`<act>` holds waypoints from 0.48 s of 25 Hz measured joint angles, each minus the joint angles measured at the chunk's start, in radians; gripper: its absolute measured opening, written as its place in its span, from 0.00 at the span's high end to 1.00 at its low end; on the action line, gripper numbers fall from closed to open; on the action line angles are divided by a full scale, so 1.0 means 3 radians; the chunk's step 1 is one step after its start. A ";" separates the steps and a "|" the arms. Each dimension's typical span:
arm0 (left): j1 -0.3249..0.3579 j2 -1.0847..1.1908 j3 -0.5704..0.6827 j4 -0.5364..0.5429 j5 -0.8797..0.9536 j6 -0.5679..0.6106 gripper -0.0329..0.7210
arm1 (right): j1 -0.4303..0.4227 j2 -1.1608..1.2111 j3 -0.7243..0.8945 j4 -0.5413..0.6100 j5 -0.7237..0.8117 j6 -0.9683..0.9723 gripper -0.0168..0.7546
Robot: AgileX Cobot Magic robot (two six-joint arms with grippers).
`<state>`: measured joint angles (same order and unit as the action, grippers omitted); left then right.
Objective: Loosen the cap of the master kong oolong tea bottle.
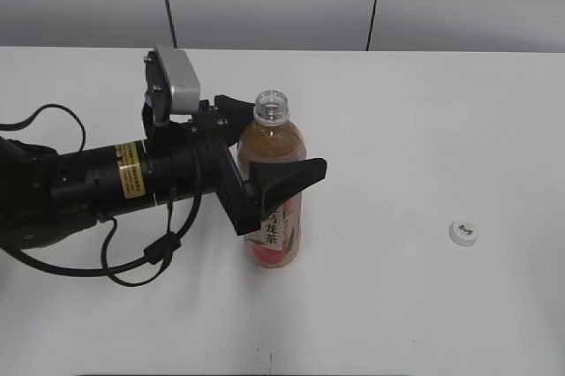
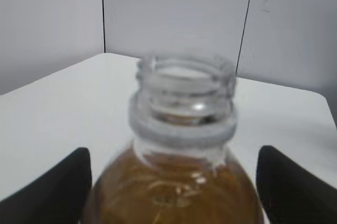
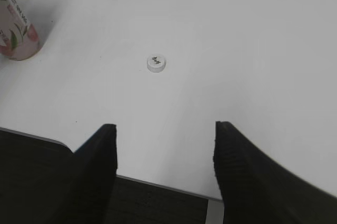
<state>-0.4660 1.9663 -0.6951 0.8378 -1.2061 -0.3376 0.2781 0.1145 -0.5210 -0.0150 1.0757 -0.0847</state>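
- Cap (image 1: 463, 233) lies flat on the white table (image 1: 424, 111), logo up, well apart from the Master Kong oolong tea bottle (image 1: 272, 191); the job looks done.
- Bottle stands upright, neck open, threads bare.
- My left gripper (image 1: 265, 151) straddles the bottle's shoulder; jaws spread, and I cannot tell if they touch it.
- My right gripper (image 3: 164, 169) hangs open and empty above the table edge.
- Risk: pulling the left arm back crookedly could clip the bottle, tip it and spill tea.
- Clear thin plastic, amber liquid, glossy pink label; ribbed white cap.
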 joint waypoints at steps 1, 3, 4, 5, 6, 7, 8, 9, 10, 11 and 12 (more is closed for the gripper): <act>0.0000 -0.0033 0.0000 0.0000 0.0000 -0.0011 0.18 | 0.0000 0.0000 0.0000 0.0000 0.0003 0.0000 0.40; 0.0000 -0.0095 0.0000 0.0000 0.0000 -0.0035 0.18 | 0.0000 0.0000 0.0000 0.0000 0.0003 -0.0001 0.40; 0.0000 -0.0123 0.0000 0.0003 0.0000 -0.0044 0.17 | 0.0000 0.0000 0.0000 0.0000 0.0003 -0.0001 0.40; 0.0000 -0.0158 0.0000 0.0003 0.0000 -0.0055 0.17 | 0.0000 0.0000 0.0000 0.0000 0.0003 -0.0001 0.40; 0.0000 -0.0192 0.0000 0.0003 0.0000 -0.0070 0.17 | 0.0000 0.0000 0.0000 0.0000 0.0003 -0.0001 0.40; 0.0000 -0.0216 0.0000 0.0004 -0.0005 -0.0085 0.17 | 0.0000 0.0000 0.0000 0.0000 0.0003 -0.0001 0.40; 0.0000 -0.0251 0.0000 0.0013 -0.0005 -0.0108 0.17 | 0.0000 0.0000 0.0000 0.0000 0.0003 -0.0001 0.40; 0.0000 -0.0276 0.0000 0.0019 -0.0005 -0.0122 0.17 | 0.0000 0.0000 0.0000 0.0000 0.0003 -0.0004 0.40; 0.0000 -0.0311 0.0000 0.0022 -0.0005 -0.0148 0.17 | 0.0000 0.0000 0.0012 0.0000 0.0006 -0.0007 0.40; 0.0000 -0.0342 0.0000 0.0029 -0.0005 -0.0164 0.17 | 0.0000 0.0000 0.0025 0.0000 0.0016 -0.0011 0.40; 0.0000 -0.0393 0.0000 0.0033 -0.0005 -0.0171 0.17 | 0.0000 0.0000 0.0028 0.0000 0.0029 -0.0011 0.40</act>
<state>-0.4660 1.8484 -0.6951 0.8476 -1.2076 -0.3889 0.2781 0.1145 -0.5128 -0.0150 1.0845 -0.0880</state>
